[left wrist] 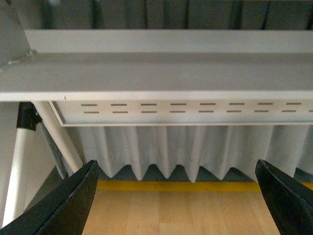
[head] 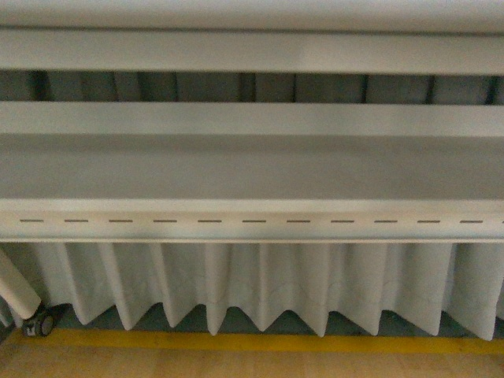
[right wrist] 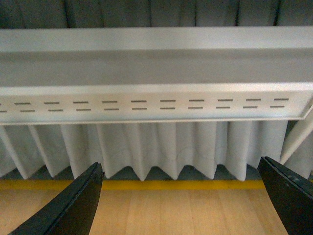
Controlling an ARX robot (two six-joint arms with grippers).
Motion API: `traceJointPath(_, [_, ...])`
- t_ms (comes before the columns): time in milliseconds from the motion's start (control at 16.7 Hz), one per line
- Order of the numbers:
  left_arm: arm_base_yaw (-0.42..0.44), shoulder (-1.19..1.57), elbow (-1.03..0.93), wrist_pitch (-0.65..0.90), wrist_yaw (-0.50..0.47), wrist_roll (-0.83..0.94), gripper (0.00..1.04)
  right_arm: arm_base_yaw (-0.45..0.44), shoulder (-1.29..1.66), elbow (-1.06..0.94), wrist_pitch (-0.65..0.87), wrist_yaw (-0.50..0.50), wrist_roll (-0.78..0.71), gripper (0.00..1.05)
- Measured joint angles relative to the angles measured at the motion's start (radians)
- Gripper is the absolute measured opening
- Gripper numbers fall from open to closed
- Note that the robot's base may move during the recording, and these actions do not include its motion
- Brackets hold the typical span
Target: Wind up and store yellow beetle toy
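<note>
Facing a white metal shelf unit (head: pixel 252 169), the front view shows two bare tiers and no arm. Each wrist view shows one gripper — the left gripper (left wrist: pixel 178 198) and the right gripper (right wrist: pixel 181 200) — with two black fingers (left wrist: pixel 73 205) spread wide apart, nothing between them. The yellow beetle toy appears in none of the three views. One pleated white curtain (head: pixel 260 283) hangs under the shelf, above one yellow floor stripe (head: pixel 252 342) on wooden flooring (right wrist: pixel 181 210); one caster (head: pixel 41 323) sits at the front view's lower left.
</note>
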Motion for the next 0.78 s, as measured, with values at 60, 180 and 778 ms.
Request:
traceJointPath(60, [0.000, 0.000, 0.000, -0.002, 0.000, 0.000, 0.98, 0.000, 0.000, 0.000, 0.000, 0.000, 0.000, 0.98])
traceJointPath(180, [0.000, 0.000, 0.000, 0.000, -0.001, 0.000, 0.98, 0.000, 0.000, 0.000, 0.000, 0.000, 0.000, 0.98])
traceJointPath(778, [0.000, 0.000, 0.000, 0.001, -0.001, 0.000, 0.98, 0.000, 0.000, 0.000, 0.001, 0.000, 0.000, 0.98])
